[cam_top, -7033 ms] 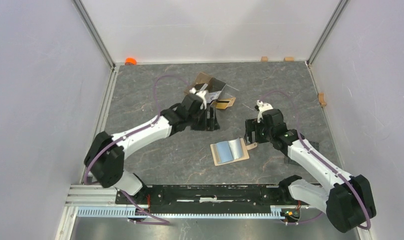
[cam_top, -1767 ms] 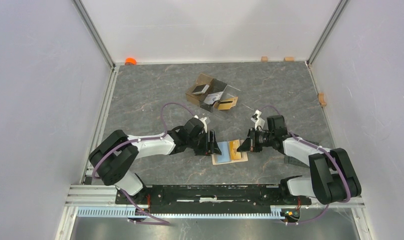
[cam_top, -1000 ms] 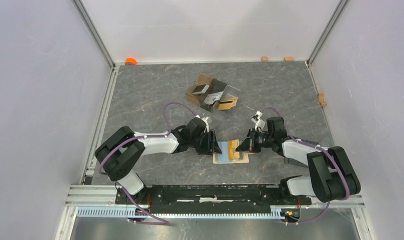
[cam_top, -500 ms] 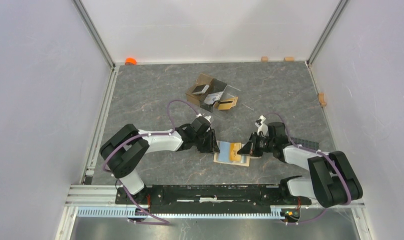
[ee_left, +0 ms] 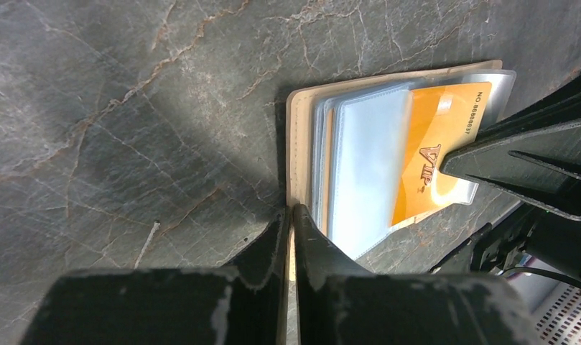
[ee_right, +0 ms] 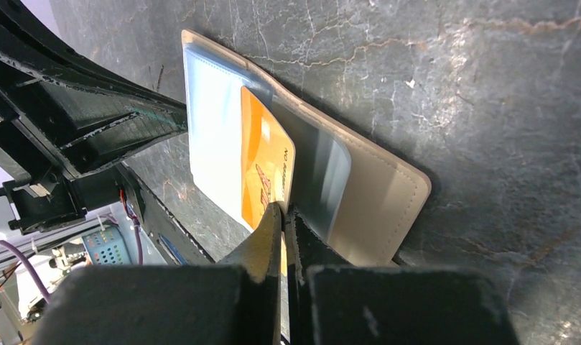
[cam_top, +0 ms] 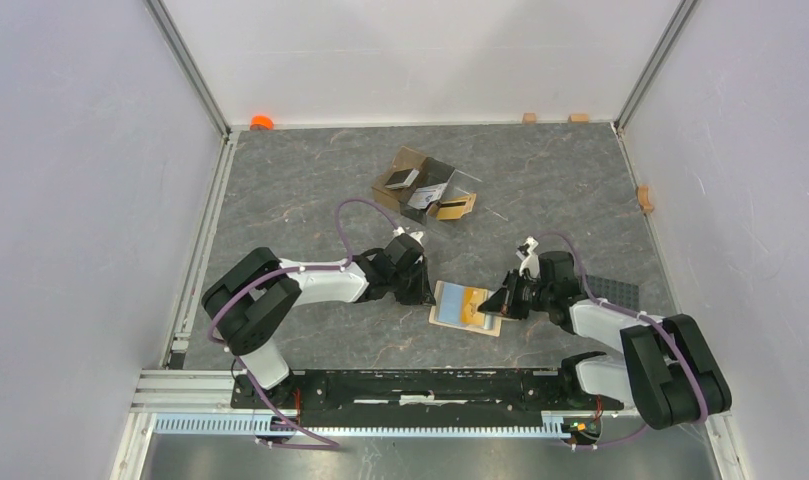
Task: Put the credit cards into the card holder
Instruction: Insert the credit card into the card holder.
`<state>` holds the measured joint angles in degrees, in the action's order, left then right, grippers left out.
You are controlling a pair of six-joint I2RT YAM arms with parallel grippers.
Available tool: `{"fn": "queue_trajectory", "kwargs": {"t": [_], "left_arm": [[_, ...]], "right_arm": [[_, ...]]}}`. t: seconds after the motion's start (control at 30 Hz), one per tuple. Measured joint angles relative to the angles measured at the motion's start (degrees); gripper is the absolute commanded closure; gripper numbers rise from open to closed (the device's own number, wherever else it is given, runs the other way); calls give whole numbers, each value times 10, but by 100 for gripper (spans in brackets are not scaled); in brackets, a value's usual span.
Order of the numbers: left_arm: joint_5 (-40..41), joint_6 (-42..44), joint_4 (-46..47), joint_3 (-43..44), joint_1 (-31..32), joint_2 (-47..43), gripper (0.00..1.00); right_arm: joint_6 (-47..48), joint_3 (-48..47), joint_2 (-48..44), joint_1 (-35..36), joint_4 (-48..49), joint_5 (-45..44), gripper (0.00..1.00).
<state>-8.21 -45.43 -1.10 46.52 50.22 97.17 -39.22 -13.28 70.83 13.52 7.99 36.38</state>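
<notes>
Wallet look: the wallet [cam_top: 442, 318] is tan, lies open and flat on the table [cam_top: 300, 190], and shows light blue clear pockets inside.
Wallet place: at 6 o'clock from the table's middle, between the two claws.
Wallet axis: in the top view its long axis runs about 10 to 4 o'clock, with the tan rim outermost.
Card look: the card [cam_top: 469, 305] is orange-gold, with "VIP" lettering and a printed number along one edge [ee_left: 434, 158].
Card place: it lies on the blue pockets in the wallet's 3 o'clock half; whether any part sits under a pocket cannot be told.
Card axis: in the left wrist view it runs about 1 to 7 o'clock, slightly askew to the pocket edges.
Left claw: the left claw [ee_left: 290, 212] is closed, pinching the wallet's tan cover edge [ee_left: 298, 144] at the 9 o'clock side.
Right claw: the right claw [ee_right: 282, 208] is closed, its tips clamped on the card's near edge [ee_right: 266, 165], over the wallet [ee_right: 380, 201].
Box: the box [cam_top: 425, 187] is clear and brown-tinted, at 12 o'clock from the wallet and well apart, with more cards inside.
</notes>
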Motion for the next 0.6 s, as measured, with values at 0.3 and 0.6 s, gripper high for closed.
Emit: {"fn": "queue_trajectory", "kwargs": {"t": [0.3, 0.6], "left_arm": [[3, 0, 0, 0, 1, 0, 97], [3, 0, 2, -1, 1, 0, 98]], "right_arm": [[-11, 16, -22, 0, 1, -10, 100], [-25, 30, -40, 0, 5, -17, 100]]}}
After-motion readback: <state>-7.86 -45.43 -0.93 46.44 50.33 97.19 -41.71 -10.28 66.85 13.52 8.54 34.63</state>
